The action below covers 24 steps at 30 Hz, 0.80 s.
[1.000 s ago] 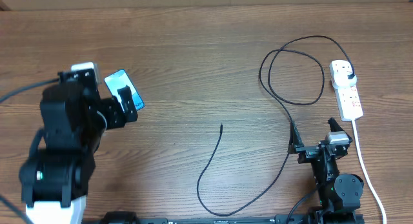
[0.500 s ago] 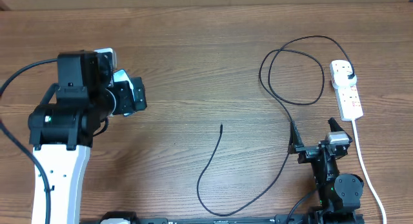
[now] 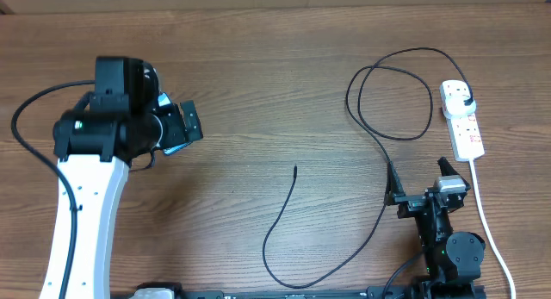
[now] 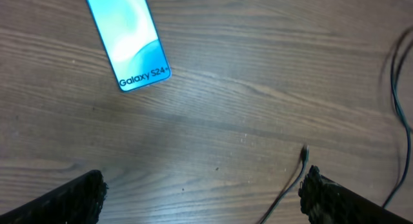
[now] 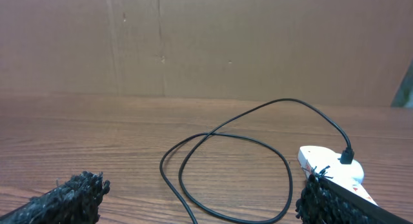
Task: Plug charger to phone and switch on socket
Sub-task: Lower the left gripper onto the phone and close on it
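You see the slim blue-screened phone (image 4: 132,43) left on the wooden counter (image 3: 258,66), white power strip (image 3: 462,122) right, thin black cable (image 3: 377,144) between.

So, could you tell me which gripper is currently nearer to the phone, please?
Left. The left gripper, open, hovers right by the phone, its arm hiding most of it from overhead. The right gripper, also open, sits far across the table near the socket.

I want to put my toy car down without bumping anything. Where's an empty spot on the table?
Widest bare wood: the middle and far edge, between the phone and the charger loop. A smaller patch sits near the front, left of the charger's loose end. The right side is crowded: loop, socket and right claw sit close together.
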Tool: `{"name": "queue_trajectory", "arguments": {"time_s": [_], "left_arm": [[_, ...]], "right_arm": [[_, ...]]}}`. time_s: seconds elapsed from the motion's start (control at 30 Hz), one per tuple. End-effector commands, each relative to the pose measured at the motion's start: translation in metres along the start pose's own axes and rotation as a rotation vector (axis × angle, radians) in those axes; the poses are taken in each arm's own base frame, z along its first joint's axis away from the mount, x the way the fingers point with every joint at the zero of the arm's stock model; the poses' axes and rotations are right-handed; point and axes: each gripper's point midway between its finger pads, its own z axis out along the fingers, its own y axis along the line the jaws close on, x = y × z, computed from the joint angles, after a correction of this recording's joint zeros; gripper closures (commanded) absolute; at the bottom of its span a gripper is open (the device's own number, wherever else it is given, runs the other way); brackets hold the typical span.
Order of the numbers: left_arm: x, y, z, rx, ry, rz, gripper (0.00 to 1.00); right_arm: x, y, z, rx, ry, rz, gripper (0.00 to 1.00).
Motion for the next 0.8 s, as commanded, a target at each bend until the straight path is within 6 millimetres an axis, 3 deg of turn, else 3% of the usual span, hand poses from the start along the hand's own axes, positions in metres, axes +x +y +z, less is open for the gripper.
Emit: {"name": "queue_trajectory", "arguments": {"time_s": [0.0, 0.27, 0.6, 0.77], "left_arm": [[-0.019, 0.002, 0.001, -0.047, 0.015, -0.108, 0.00], [-0.032, 0.016, 0.018, -0.189, 0.145, -0.188, 0.00], [-0.034, 0.033, 0.061, -0.216, 0.266, -0.274, 0.00], [-0.038, 0.046, 0.070, -0.210, 0.281, -0.320, 0.00]], "right_arm": [[0.001, -0.001, 0.000, 0.008, -0.006, -0.005, 0.00], [0.001, -0.001, 0.000, 0.008, -0.006, -0.005, 0.00], [0.001, -0.001, 0.000, 0.008, -0.006, -0.005, 0.00], [0.001, -0.001, 0.000, 0.008, -0.006, -0.005, 0.00]]}}
